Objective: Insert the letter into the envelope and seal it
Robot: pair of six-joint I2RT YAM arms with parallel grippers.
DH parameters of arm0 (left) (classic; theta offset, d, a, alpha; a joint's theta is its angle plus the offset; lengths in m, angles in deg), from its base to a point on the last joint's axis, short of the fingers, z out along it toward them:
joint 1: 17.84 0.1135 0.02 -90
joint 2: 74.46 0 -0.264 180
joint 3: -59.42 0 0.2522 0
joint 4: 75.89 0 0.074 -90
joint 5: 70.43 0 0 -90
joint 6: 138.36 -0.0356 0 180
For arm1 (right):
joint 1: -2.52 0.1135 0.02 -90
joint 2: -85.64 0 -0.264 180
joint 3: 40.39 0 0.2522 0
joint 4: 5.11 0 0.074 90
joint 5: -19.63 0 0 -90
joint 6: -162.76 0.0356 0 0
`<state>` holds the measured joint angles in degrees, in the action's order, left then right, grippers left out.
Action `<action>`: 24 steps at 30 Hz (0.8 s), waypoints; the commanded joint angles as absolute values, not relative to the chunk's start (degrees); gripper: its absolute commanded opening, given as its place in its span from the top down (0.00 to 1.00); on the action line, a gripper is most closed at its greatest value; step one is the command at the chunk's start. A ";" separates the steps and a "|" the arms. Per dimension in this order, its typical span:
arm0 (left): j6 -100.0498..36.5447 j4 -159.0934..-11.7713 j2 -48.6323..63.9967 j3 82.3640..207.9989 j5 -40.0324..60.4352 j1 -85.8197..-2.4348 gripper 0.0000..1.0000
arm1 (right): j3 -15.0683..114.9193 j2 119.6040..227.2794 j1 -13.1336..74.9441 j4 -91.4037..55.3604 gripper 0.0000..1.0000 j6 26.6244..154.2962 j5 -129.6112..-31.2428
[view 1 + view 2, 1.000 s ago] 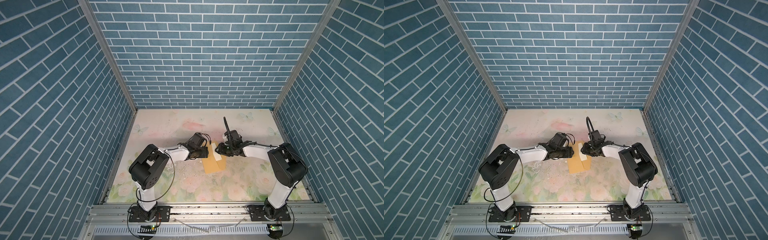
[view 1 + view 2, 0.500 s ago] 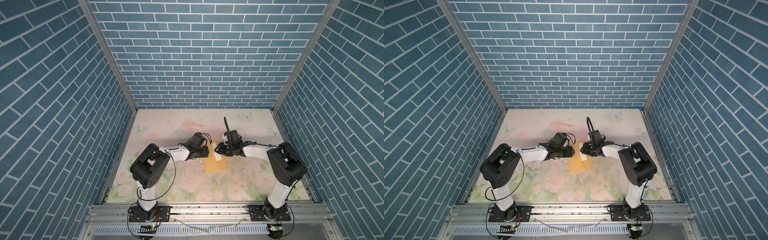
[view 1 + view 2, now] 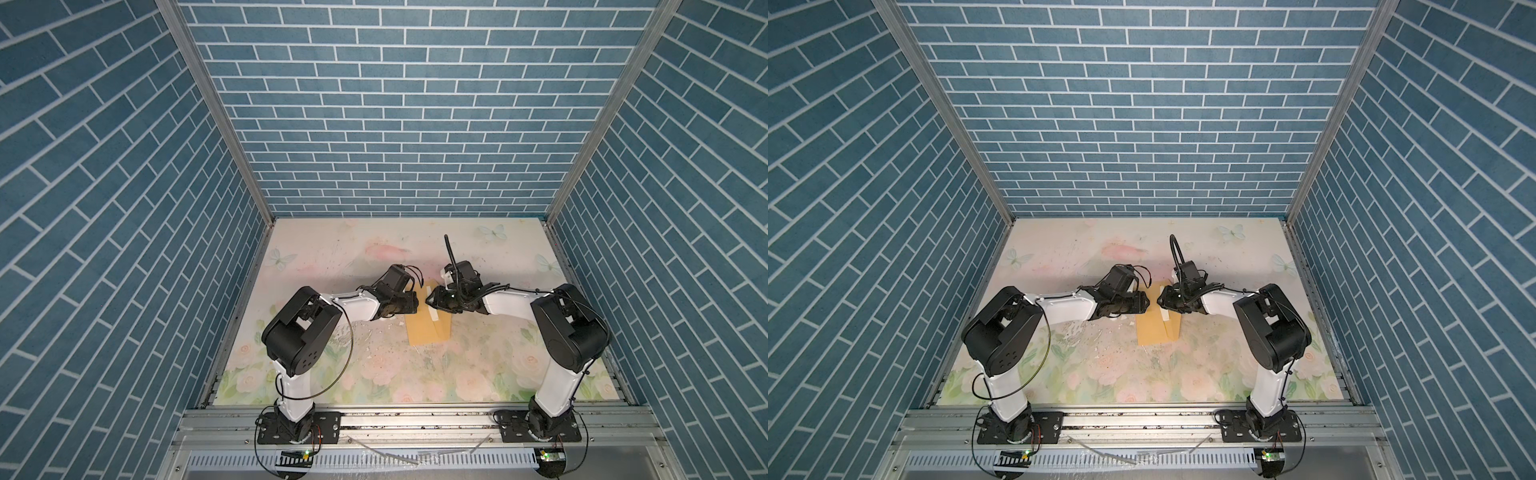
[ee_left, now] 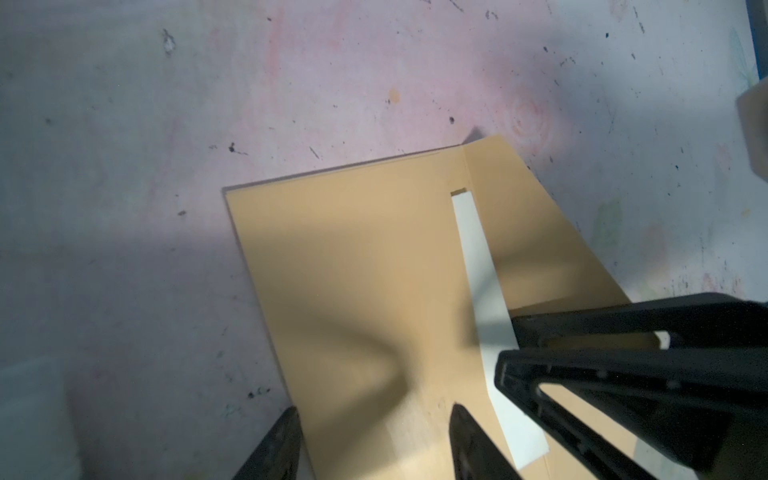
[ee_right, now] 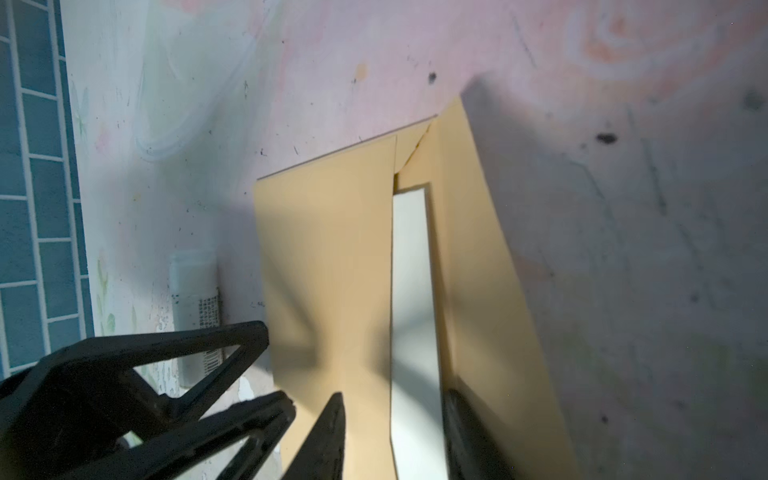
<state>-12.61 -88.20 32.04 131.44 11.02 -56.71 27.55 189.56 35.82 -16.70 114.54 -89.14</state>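
While hunting for the letter, can't spot it anywhere, so guessing already inside and onto sealing. Envelope point(image 3: 428, 332) flat mid-table between both arms, long axis running away from the bases, flap point(image 5: 478, 249) half-lifted on the right. Left gripper point(image 4: 374, 409) gaping, empty. Right gripper point(image 5: 395, 395) straddling the white strip point(image 5: 411, 291); can't tell if pinching. Next: peel, fold, press.

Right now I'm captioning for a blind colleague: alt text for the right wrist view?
A mustard-yellow envelope lies on the floral table, flap partly raised, exposing a white strip. The right gripper straddles that strip, jaws apart; the left gripper is alongside.
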 commanded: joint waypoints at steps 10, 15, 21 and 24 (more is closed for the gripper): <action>-11.62 -88.20 34.00 131.80 8.89 -57.30 0.42 | 28.48 191.65 37.41 -19.78 0.60 116.50 -89.72; -12.01 -88.33 32.76 131.79 9.33 -57.30 0.42 | 28.83 187.74 37.31 -21.49 0.59 115.04 -88.31; -15.40 -92.77 26.78 134.36 11.81 -57.30 0.39 | 28.16 173.74 36.67 -27.62 0.49 109.07 -78.89; -17.09 -96.35 23.75 136.88 12.97 -57.84 0.38 | 26.48 166.16 35.51 -30.97 0.43 104.53 -72.57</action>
<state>-14.43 -92.96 28.02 133.41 11.30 -57.02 27.87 172.31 36.50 -25.92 110.34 -80.70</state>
